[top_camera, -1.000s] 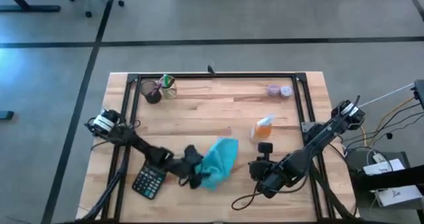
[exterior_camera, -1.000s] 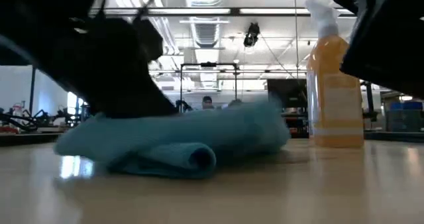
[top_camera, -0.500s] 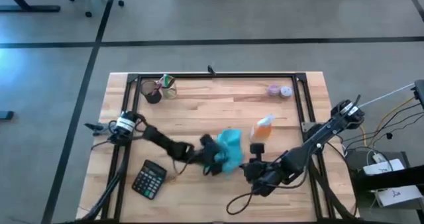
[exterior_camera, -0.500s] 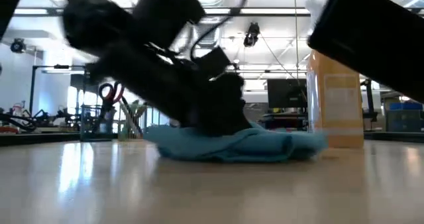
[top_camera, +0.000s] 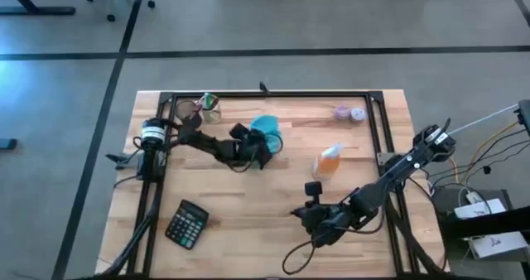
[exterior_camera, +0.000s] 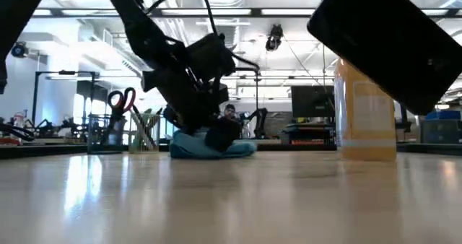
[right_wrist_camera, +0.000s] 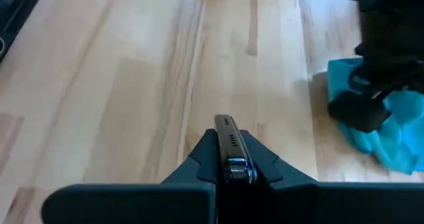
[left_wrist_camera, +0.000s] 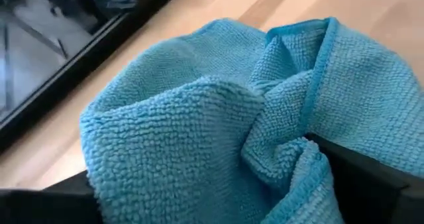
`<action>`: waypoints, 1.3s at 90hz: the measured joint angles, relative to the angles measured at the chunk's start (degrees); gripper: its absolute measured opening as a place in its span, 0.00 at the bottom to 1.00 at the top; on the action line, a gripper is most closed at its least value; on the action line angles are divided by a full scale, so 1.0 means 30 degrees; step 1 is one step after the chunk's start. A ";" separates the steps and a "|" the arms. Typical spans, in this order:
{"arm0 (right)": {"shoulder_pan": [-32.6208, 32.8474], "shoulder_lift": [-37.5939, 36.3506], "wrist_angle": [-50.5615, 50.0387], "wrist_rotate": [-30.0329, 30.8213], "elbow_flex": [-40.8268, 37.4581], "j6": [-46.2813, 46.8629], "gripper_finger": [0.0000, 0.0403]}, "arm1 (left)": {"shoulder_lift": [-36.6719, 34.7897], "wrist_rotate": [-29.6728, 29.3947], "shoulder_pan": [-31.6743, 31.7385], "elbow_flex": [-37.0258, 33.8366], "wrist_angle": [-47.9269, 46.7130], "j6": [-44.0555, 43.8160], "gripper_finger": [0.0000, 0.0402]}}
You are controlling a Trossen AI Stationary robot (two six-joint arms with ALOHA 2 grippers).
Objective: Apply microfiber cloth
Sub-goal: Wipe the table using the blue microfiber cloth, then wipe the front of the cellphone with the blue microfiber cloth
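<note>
Half a second before, my left pincer point(top_camera: 263, 150) had the microfiber cloth point(top_camera: 267, 132) bunched near the middle of the table point(top_camera: 273, 222), just beside the orange bottle point(top_camera: 330, 161). By this moment I had dragged it away from the bottle toward the far side, and the cloth lay well apart from the bottle, closer to the cup of pens point(top_camera: 210, 106) at the far left corner. A second before, the same cloth had been down at the near edge, next to the calculator point(top_camera: 186, 224), which had not moved.

My left pincer was clamped on the cloth: in the left wrist view the turquoise folds point(left_wrist_camera: 218, 124) bulged up between my two dark fingers point(left_wrist_camera: 371, 184), pinched into a tight crease. In the low view the cloth point(exterior_camera: 209, 149) rested on the table surface under the pincer point(exterior_camera: 216, 132).

My right pincer point(top_camera: 308, 216) had shifted a little toward the left along the near part of the table since the earlier frame. It hovered there, fingers pressed together around a thin black phone point(right_wrist_camera: 228, 154) seen edge-on in the right wrist view, with the cloth point(right_wrist_camera: 384, 128) well ahead of it.
</note>
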 joint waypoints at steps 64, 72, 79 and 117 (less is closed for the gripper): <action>-0.1494 0.1162 0.4052 0.1446 -0.0464 -0.6529 0.01 | -0.1346 0.8909 -0.7690 0.0711 0.2063 -0.1078 0.87; -0.1878 0.1731 0.5977 0.1406 -0.0464 -0.8390 0.01 | -0.2403 0.8321 -0.7961 0.1198 0.0433 -0.0982 0.87; -0.2208 0.2336 0.7999 0.1395 -0.0464 -1.0248 0.01 | -0.3172 0.8098 -0.7912 0.1341 -0.1231 -0.0986 0.87; -0.3675 0.6608 1.6702 0.2652 -0.0428 -1.7040 0.01 | -0.6772 0.7254 -0.9047 0.1215 -1.3456 -0.8548 0.87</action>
